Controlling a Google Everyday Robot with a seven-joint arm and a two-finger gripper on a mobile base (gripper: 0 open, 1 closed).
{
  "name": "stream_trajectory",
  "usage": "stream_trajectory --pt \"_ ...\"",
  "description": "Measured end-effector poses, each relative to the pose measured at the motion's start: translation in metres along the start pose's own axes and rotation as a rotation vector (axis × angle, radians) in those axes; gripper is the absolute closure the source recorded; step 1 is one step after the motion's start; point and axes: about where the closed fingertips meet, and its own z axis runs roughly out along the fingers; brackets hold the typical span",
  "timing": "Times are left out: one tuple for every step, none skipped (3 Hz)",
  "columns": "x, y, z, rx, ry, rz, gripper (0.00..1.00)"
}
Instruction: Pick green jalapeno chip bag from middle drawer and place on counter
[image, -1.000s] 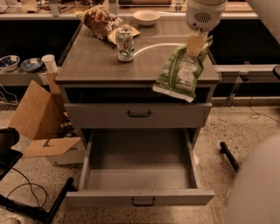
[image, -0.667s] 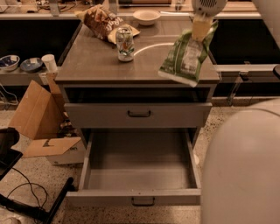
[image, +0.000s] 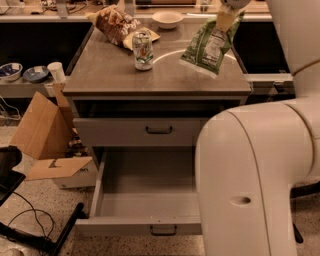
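Observation:
The green jalapeno chip bag (image: 209, 46) hangs tilted in the air above the right half of the counter (image: 115, 75), held by its top end. My gripper (image: 226, 15) is at the top edge of the view, shut on the bag's top. The middle drawer (image: 145, 200) stands pulled open below, its grey floor bare where it shows; my white arm (image: 250, 185) hides its right part.
A soda can (image: 143, 50), a brown chip bag (image: 118, 25) and a white bowl (image: 167, 19) stand on the counter's back. A cardboard box (image: 45, 135) and cables lie on the floor to the left. A shelf at left holds bowls (image: 20, 72) and a cup.
The gripper has lifted the green bag higher and further back over the counter. My arm has swung in front of the right side of the cabinet.

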Motion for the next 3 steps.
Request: stream_trajectory --pt "-0.0031 -0.0048 -0.0055 0.019 -0.012 -0.001 0.76" --pt "-0.0031 -0.0048 -0.0055 0.019 -0.012 -0.001 0.45" --pt "-0.0031 -0.0048 -0.0055 0.019 -0.012 -0.001 0.12"
